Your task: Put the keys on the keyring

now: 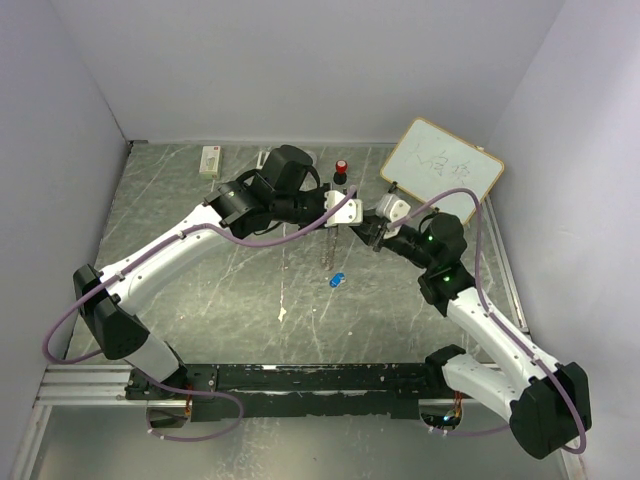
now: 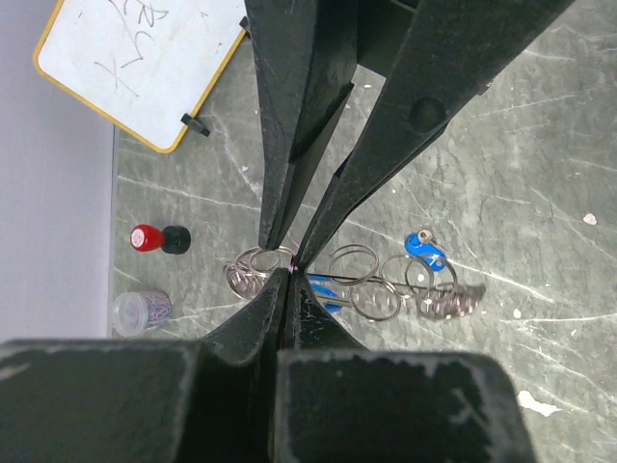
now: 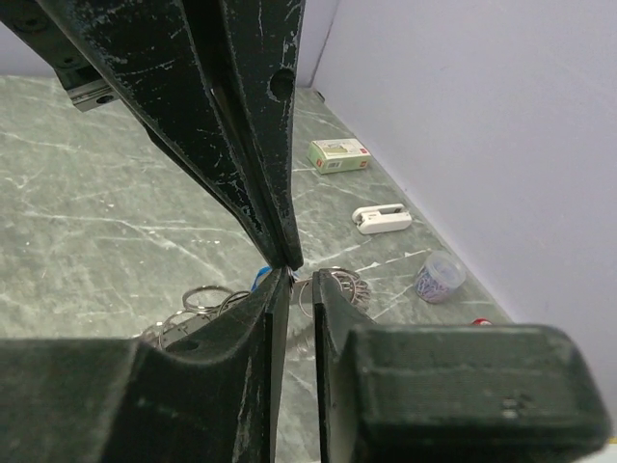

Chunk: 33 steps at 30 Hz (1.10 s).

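The keyring [image 2: 258, 270], a bunch of grey metal rings in a chain, hangs in the air from my left gripper; it also shows in the top view [image 1: 325, 255] and in the right wrist view [image 3: 337, 287]. My left gripper [image 2: 289, 268] is shut on a thin wire of it. My right gripper [image 3: 304, 282] meets the left one tip to tip, jaws a narrow gap apart with nothing clearly between them. A blue key with a white part [image 2: 424, 249] lies on the table, apart from the rings. A second blue key [image 2: 328, 286] is partly hidden by my fingers. A blue key shows on the table [image 1: 336, 279].
A whiteboard [image 1: 442, 168] leans at the back right. A red-and-black knob [image 2: 159, 238] and a clear cup of clips [image 2: 142, 309] stand behind the rings. A white clip [image 3: 381, 219] and a green-white box [image 3: 339, 154] lie by the wall.
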Available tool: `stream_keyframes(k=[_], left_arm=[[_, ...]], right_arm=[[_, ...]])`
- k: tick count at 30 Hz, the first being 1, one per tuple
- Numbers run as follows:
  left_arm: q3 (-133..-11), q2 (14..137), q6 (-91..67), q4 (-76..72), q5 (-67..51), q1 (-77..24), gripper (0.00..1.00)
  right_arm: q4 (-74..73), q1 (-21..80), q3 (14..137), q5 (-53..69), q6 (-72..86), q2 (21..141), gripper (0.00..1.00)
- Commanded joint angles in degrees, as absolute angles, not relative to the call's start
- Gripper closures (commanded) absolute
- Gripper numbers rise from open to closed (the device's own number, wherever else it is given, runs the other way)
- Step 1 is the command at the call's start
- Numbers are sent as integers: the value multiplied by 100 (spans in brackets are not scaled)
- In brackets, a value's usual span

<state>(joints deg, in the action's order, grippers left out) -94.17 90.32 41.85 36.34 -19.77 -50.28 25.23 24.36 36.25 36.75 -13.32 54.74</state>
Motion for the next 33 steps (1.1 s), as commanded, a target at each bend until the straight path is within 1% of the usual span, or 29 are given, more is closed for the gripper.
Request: stream_keyframes(k=[1,4,10,15,24,28,33], left_arm=[[-9422,8831,4279,3481,-2272,-5040,93],[-9382,8800,4271,3437,-2236,-5038,93],[-9338,8759,4270,3401,-2235,-5043,93],[-9315,8749,4256,3366,-2213,-5038,93],[-9274,8718,4254,3322,-2196,-5043,93],[-9270,8718,4255,3316,-2212,-5038,93],[-9261,8718,4255,3301,-2216,-5042,93]], right_arm=[[2526,2409,3783,3827,-1393,5515,85],[2478,2410,3802,3908,-1393,5564,88],[2486,2413,3766,4010,-1345,5588,90],[2518,2410,3718,4074,-1304,5602,89],[2488,2408,3632,4029,-1292,5489,82],[2494,2408,3604,4048,-1294,5472,83],[2507,2408,3651,4123,-1283,5566,87]])
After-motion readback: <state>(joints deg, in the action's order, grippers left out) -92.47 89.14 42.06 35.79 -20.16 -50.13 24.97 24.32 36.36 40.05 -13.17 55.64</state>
